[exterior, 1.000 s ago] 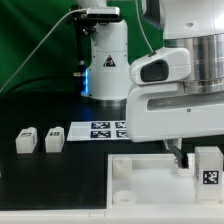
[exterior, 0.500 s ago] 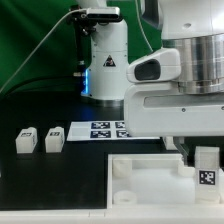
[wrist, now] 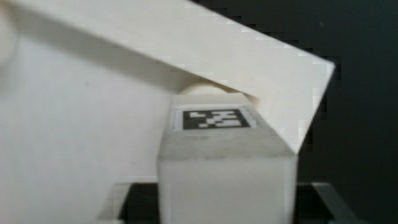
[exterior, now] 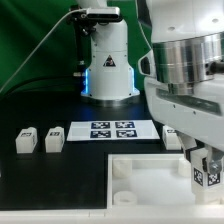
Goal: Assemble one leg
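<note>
Four small white plastic leg blocks with black-and-white square tags show in the exterior view: two side by side at about nine o'clock on the black surface, the first and the second, and a third at about four o'clock. The fourth at three o'clock is partly hidden. One large white square tray-like piece lies at six o'clock. One flat white marker board carries four printed tags. The wrist view shows one tagged white block.
</note>
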Controlling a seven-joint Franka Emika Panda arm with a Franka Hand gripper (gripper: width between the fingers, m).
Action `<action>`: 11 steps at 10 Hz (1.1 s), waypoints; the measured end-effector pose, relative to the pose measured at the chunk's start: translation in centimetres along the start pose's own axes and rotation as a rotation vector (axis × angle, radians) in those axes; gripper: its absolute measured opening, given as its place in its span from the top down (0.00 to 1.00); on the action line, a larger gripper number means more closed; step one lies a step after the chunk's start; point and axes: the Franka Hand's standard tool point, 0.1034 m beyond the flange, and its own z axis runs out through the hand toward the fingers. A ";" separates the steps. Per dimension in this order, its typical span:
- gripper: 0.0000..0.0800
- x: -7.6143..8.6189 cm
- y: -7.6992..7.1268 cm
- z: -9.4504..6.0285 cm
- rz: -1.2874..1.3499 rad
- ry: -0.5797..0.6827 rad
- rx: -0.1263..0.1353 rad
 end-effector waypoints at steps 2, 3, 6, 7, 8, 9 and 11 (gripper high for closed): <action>0.63 -0.2 0.0 0.1 0.144 0.000 -0.001; 0.63 -0.2 0.0 0.1 0.141 0.000 -0.001; 0.33 -0.5 0.2 0.3 -0.014 -0.001 -0.008; 0.22 -1.2 0.2 0.1 -0.110 -0.011 -0.032; 0.22 -1.8 0.1 -0.2 -0.237 -0.010 -0.032; 0.19 -1.7 0.1 -0.1 -0.324 -0.011 -0.032; 0.19 -1.4 0.1 -0.1 -0.615 0.000 -0.039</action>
